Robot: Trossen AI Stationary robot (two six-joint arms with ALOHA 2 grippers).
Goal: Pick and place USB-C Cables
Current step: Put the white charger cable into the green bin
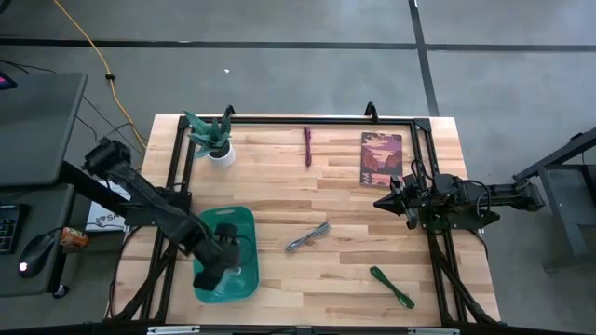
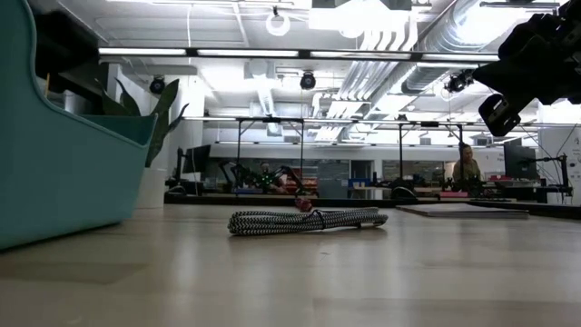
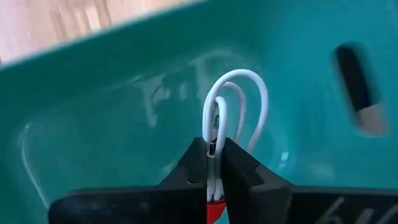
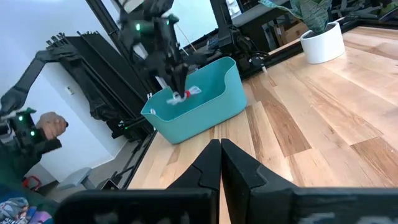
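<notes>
One white cable [image 3: 233, 106], loops pointing away, pinched lengthwise in left tool [image 3: 216, 163].

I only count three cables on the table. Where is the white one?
The white cable is pinched in the left claw, held over the inside of the teal bin at the table's front left.

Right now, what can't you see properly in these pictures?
- High view: the left gripper covers the white cable; the left and right wrist views show the white cable pinched over the teal bin.
- Low view: the maroon cable is mostly hidden behind the grey cable; the green cable is not in it.
- Low view: the bin is cut off by the picture's edge.
- Right gripper: shut, holding nothing.
</notes>
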